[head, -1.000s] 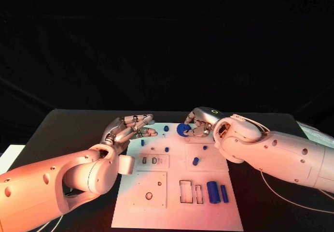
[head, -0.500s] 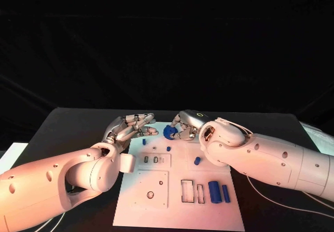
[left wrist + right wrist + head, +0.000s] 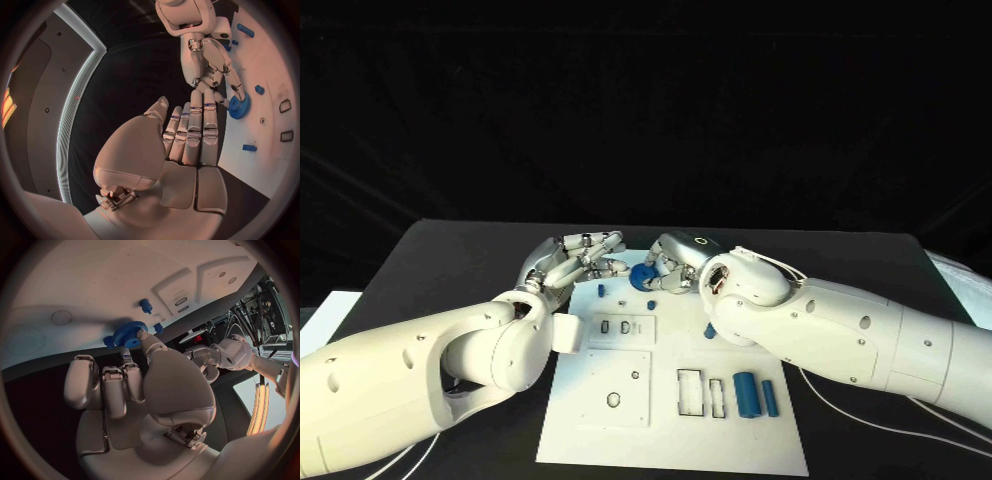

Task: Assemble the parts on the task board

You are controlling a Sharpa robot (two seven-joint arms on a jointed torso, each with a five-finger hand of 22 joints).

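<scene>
Head view: right hand (image 3: 678, 266), fingers pinching blue gear (image 3: 643, 277), moved left toward left hand (image 3: 574, 262), its fingers apart, empty. Gear now over task board (image 3: 678, 400) far edge.

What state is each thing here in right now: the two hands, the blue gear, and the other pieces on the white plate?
Right hand: fingers pinch the blue gear.
Blue gear: held flat at the far end of the task board.
Left hand: holds nothing, fingers apart, next to the right hand.
Task board: lies flat on the black table.
Two blue cylinders: lie side by side on the board, near the right arm.
Small blue pegs: stand on the board, untouched.
</scene>
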